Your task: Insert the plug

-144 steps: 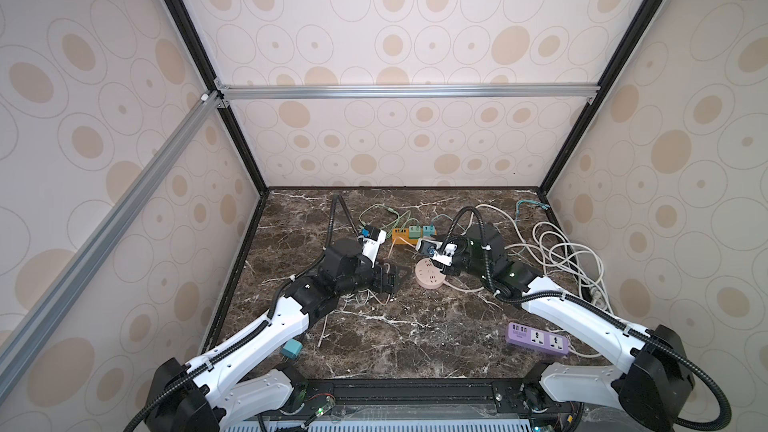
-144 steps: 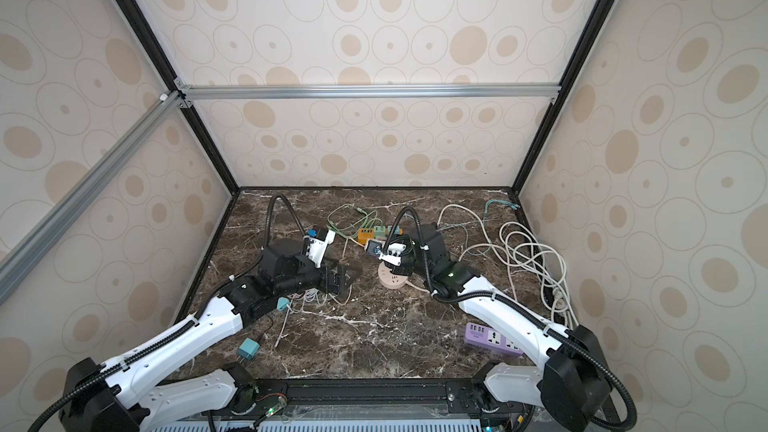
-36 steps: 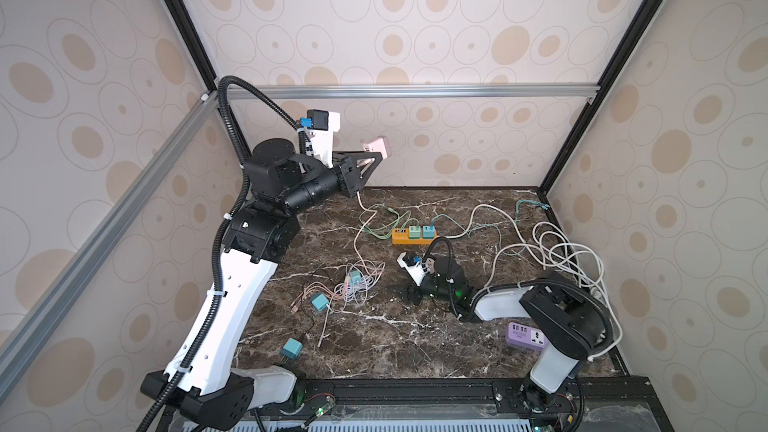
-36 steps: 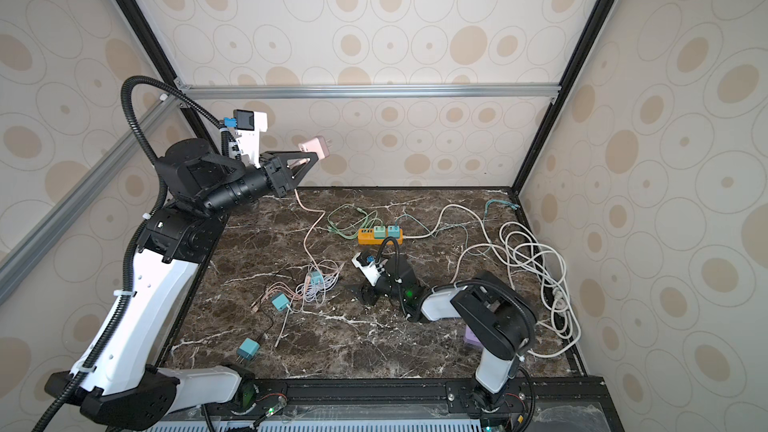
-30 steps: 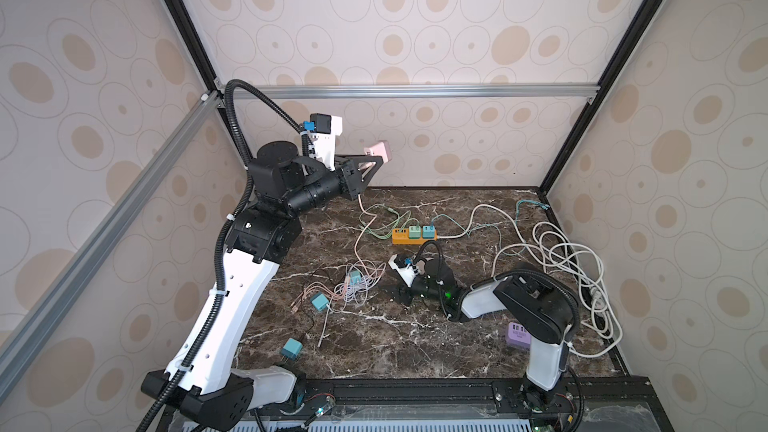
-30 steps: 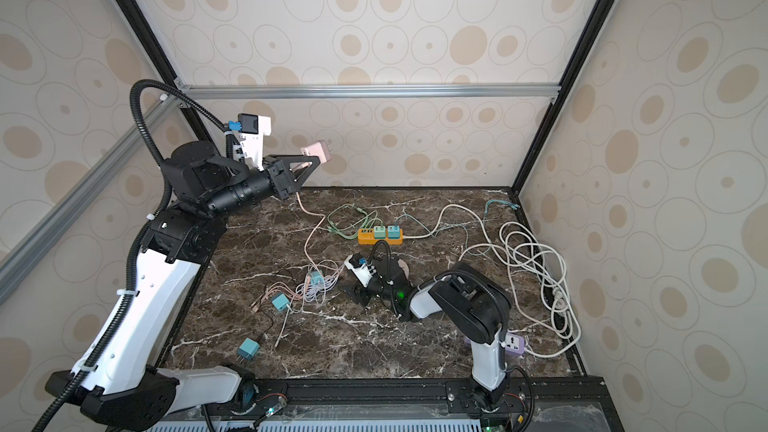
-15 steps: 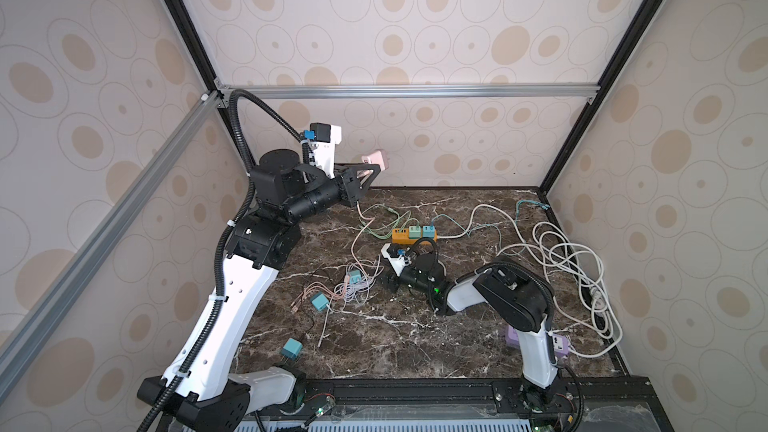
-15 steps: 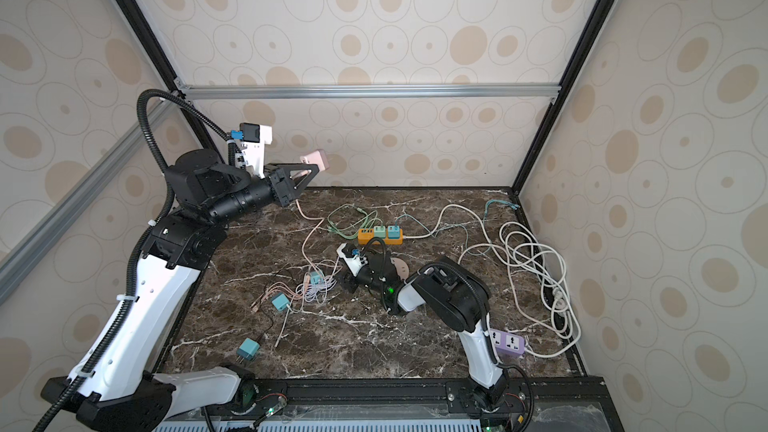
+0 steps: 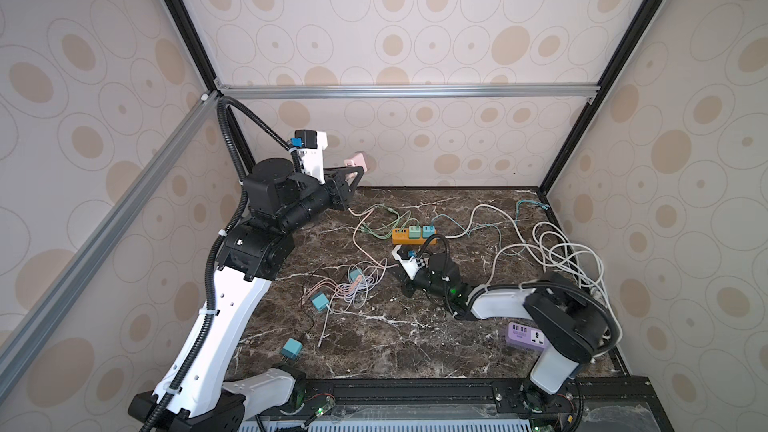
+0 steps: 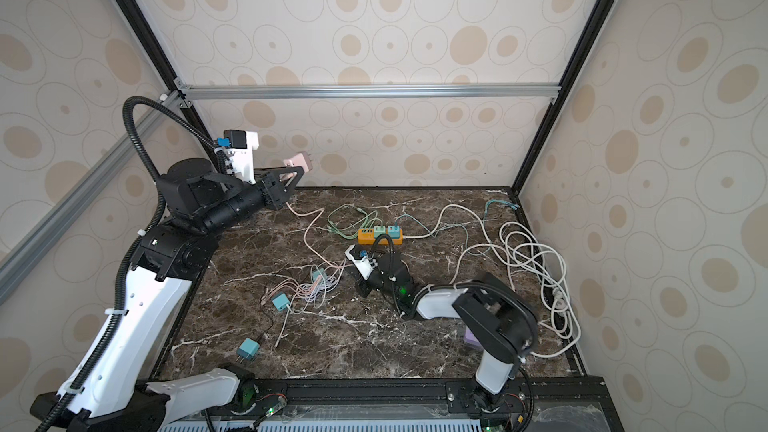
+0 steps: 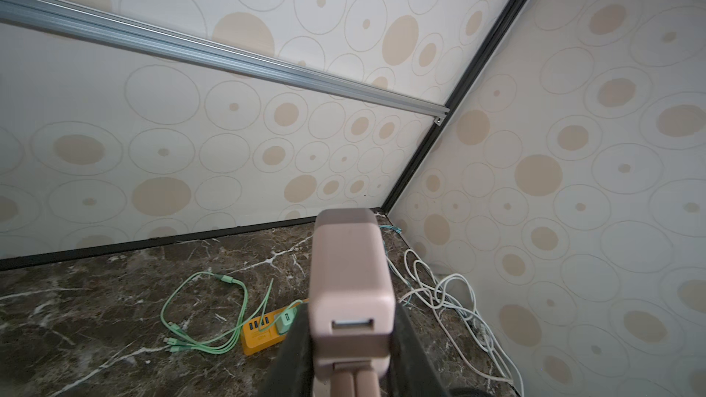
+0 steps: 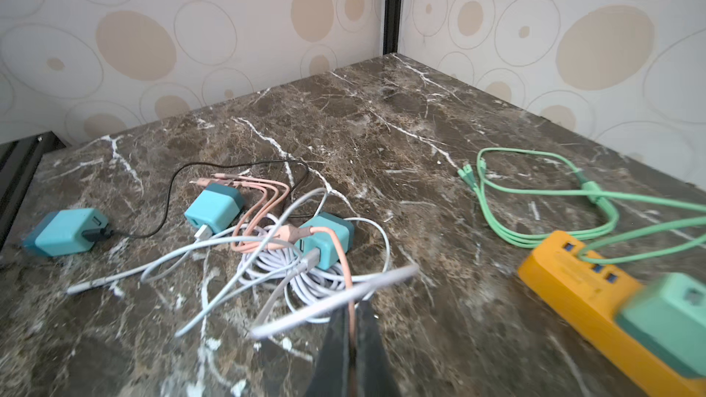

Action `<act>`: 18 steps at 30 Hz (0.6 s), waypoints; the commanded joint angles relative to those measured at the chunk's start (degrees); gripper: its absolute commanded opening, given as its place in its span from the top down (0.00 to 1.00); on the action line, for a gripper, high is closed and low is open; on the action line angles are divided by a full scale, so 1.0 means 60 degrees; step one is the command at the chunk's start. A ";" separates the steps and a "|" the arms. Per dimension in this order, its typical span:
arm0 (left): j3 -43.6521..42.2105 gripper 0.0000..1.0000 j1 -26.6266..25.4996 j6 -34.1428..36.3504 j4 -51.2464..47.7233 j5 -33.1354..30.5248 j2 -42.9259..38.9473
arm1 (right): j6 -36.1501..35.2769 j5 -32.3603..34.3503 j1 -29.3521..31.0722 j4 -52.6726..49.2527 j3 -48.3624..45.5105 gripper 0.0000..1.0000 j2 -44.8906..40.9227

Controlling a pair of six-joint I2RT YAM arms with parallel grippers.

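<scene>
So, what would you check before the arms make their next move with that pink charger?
1. Hold: left gripper clamps the pink square charger block, aloft: ok.
2. Port: its USB port is empty: ok.
3. Cable: right gripper shut on the thin pink cable: ok.
4. Tangle: pink cable clear of the loose white cable: not ok, they cross near the grip.
5. Plug: the cable's plug end located: cannot tell.

Right gripper (image 12: 353, 318) is further left now, at the cable pile, jaws snapped closed on the pink cable (image 12: 346, 266). Left gripper (image 9: 352, 171) with pink charger (image 9: 355, 160) sits much higher.
</scene>
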 commanded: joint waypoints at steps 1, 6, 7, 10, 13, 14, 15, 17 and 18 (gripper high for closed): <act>-0.0187 1.00 0.0071 0.0451 -0.0064 -0.1244 -0.0273 | -0.1485 0.0361 -0.0012 -0.4800 0.1083 1.00 -0.1367; -0.0285 1.00 0.0069 0.0704 -0.0092 -0.2369 -0.0341 | -0.3091 -0.0202 -0.0048 -0.9860 0.4463 1.00 -0.2063; -0.0271 1.00 0.0077 0.0757 -0.0128 -0.2693 -0.0359 | -0.3355 -0.0591 -0.0038 -1.0588 0.5277 1.00 -0.1961; -0.0263 1.00 0.0097 0.0854 -0.0273 -0.3787 -0.0569 | -0.3557 -0.1711 0.0002 -1.1662 0.7010 1.00 -0.1460; -0.0255 1.00 0.0071 0.0951 -0.0539 -0.4896 -0.0923 | -0.3908 -0.2338 0.0258 -1.2445 0.8488 1.00 -0.0880; -0.0230 1.00 0.0078 0.1025 -0.0669 -0.5212 -0.1049 | -0.4012 -0.2213 0.0362 -1.2669 0.8972 1.00 -0.0747; -0.0197 1.00 0.0078 0.1070 -0.0798 -0.5411 -0.1145 | -0.3974 -0.2122 0.0375 -1.2652 0.9242 1.00 -0.0732; -0.0115 1.00 0.0086 0.1190 -0.1048 -0.5655 -0.1331 | -0.3844 -0.1891 0.0385 -1.2236 0.9488 1.00 -0.0948; -0.0064 1.00 0.0077 0.1255 -0.1194 -0.5719 -0.1397 | -0.3889 -0.1785 0.0376 -1.2107 0.9558 1.00 -0.1118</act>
